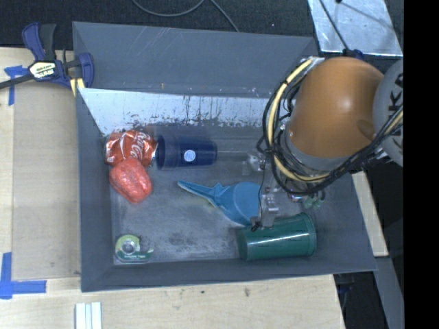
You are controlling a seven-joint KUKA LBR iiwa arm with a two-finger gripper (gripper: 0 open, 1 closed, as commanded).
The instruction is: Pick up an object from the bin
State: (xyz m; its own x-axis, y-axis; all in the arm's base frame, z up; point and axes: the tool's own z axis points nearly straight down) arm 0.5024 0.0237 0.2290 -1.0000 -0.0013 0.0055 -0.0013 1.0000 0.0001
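Six loose things lie in the grey metal bin (192, 60). The gripper (261, 223) comes down from under the arm's rounded orange cover (335, 108), which is ringed by yellow and black cables (278, 125). Its tip is low in the bin's near right part. It sits at the left end of a dark green plastic cup (281, 238) that lies on its side along the front wall, close to the right corner. Just to the tip's left is the wide bowl of a light blue plastic funnel (230, 199), whose spout points left towards the middle of the floor. The tip stands between cup and funnel, right beside both. Whether it touches either cannot be told, nor whether the gripper is released or clenched, as the cover and wrist hide too much of it.

Well apart, by the back wall, a dark blue cylinder with a pale round label (186, 153) lies on its side. Its left end touches a crushed red drinks can with white lettering (127, 146). Just in front of the can sits a lumpy orange-red ball (132, 181). In the near left corner lies a small greenish roll of tape (129, 246), alone.
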